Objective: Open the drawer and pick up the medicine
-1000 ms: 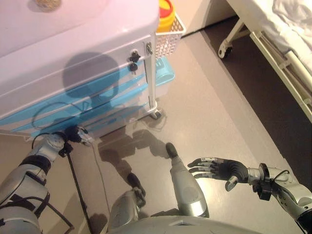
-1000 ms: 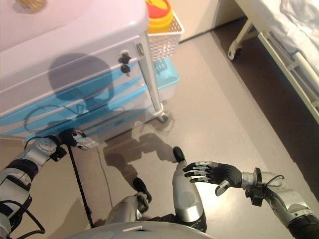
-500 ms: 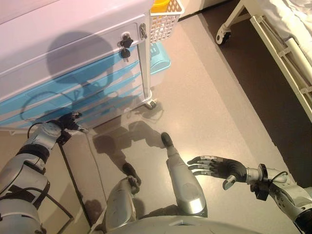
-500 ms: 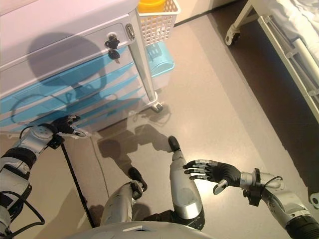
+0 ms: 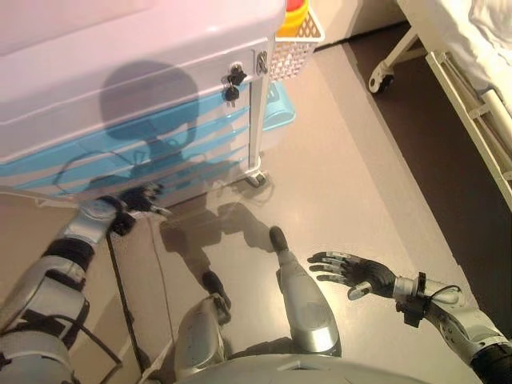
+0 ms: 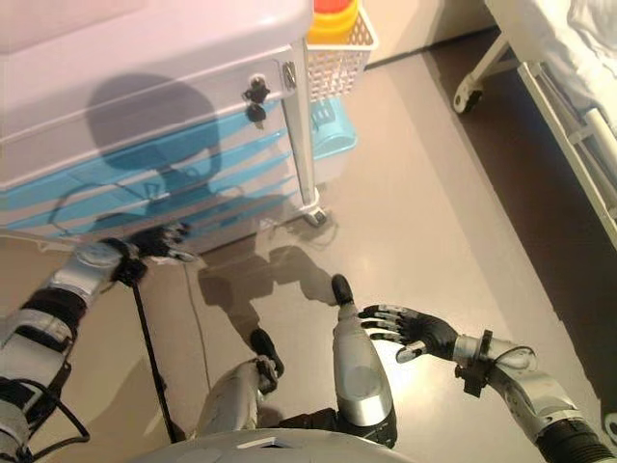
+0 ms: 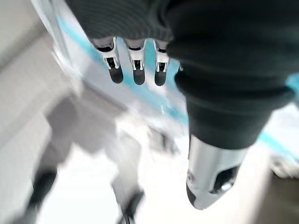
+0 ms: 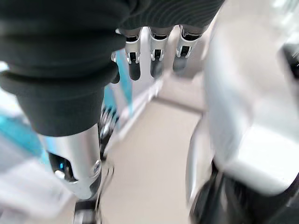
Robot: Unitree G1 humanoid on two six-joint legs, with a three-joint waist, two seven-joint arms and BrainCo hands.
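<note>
A white cart (image 5: 120, 72) holds several blue drawers (image 5: 160, 152), all shut, with keys in a lock (image 5: 234, 80) at the top right corner. No medicine shows in any view. My left hand (image 5: 140, 198) is low by the bottom drawer's front, at the cart's lower edge. In the left wrist view its fingers (image 7: 135, 70) are straight with nothing between them, and a blue drawer strip (image 7: 159, 100) lies just past them. My right hand (image 5: 356, 272) hovers over the floor at the lower right, fingers (image 8: 154, 60) spread and holding nothing.
A white wire basket (image 5: 296, 48) with a yellow and red container (image 5: 296, 12) hangs on the cart's right side. A blue bin (image 5: 280, 112) sits low behind the cart's right leg. A white bed frame (image 5: 472, 104) on castors stands at the right.
The camera has shifted, so the cart sits differently in the picture. My left hand stays at the bottom drawer's front. My right hand has turned a little, palm more upward.
</note>
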